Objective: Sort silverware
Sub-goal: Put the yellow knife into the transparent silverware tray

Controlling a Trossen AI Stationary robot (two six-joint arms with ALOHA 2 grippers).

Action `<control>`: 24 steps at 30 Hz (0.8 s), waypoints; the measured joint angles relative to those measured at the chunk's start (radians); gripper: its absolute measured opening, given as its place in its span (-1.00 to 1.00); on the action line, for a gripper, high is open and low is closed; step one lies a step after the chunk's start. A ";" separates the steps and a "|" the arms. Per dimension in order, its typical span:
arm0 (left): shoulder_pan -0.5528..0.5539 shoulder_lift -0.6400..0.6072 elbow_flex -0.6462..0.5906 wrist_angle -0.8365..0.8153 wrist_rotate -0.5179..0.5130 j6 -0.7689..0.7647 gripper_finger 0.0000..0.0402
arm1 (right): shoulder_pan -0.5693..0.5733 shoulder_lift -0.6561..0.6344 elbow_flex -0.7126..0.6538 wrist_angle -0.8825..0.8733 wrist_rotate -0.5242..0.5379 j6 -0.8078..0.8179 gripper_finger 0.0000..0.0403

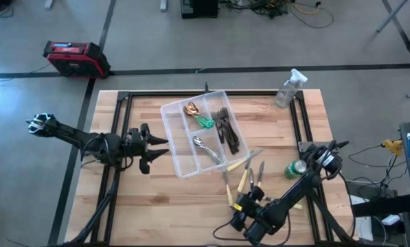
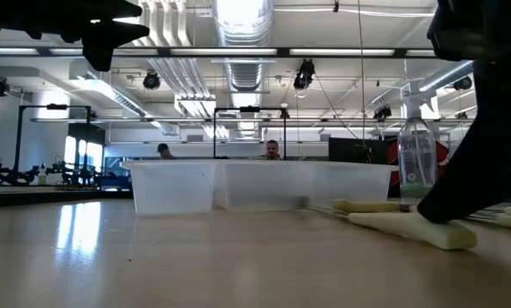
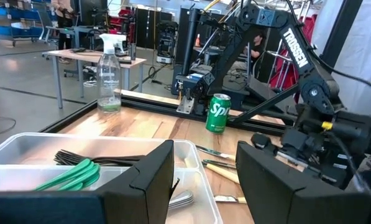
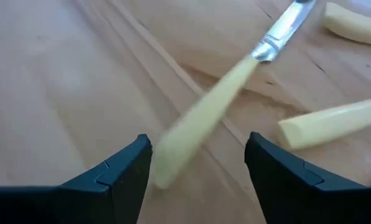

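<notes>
I see cream-handled knives (image 1: 244, 180) with shiny blades lying on the wood table (image 1: 143, 199), right of the clear plastic tray (image 1: 172, 127) holding dark forks (image 1: 225, 128), silver spoons (image 1: 206, 149), a gold spoon (image 1: 190, 108) and green-handled pieces (image 1: 205, 122). My right gripper (image 4: 197, 162) is spread around one knife handle; my left gripper (image 1: 160, 147) waits parted beside the tray. The green can (image 3: 219, 113) reads "Spr".

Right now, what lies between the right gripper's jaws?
The right wrist view shows a cream-handled knife with its handle end lying on the wood between the open jaws of the right gripper, not yet gripped.
</notes>
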 joint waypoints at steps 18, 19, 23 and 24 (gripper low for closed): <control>0.000 0.005 0.000 -0.004 0.000 0.002 -0.21 | 0.024 -0.042 0.000 -0.031 -0.090 -0.031 0.22; 0.000 0.005 0.000 -0.003 0.000 0.002 -0.21 | 0.024 -0.046 0.002 -0.026 -0.086 -0.030 0.23; 0.000 0.005 0.000 -0.002 0.000 0.002 -0.21 | 0.027 -0.032 -0.011 -0.035 -0.048 -0.017 0.26; 0.000 0.005 0.000 -0.002 0.000 0.002 -0.21 | 0.029 -0.032 -0.013 -0.031 -0.026 -0.002 0.27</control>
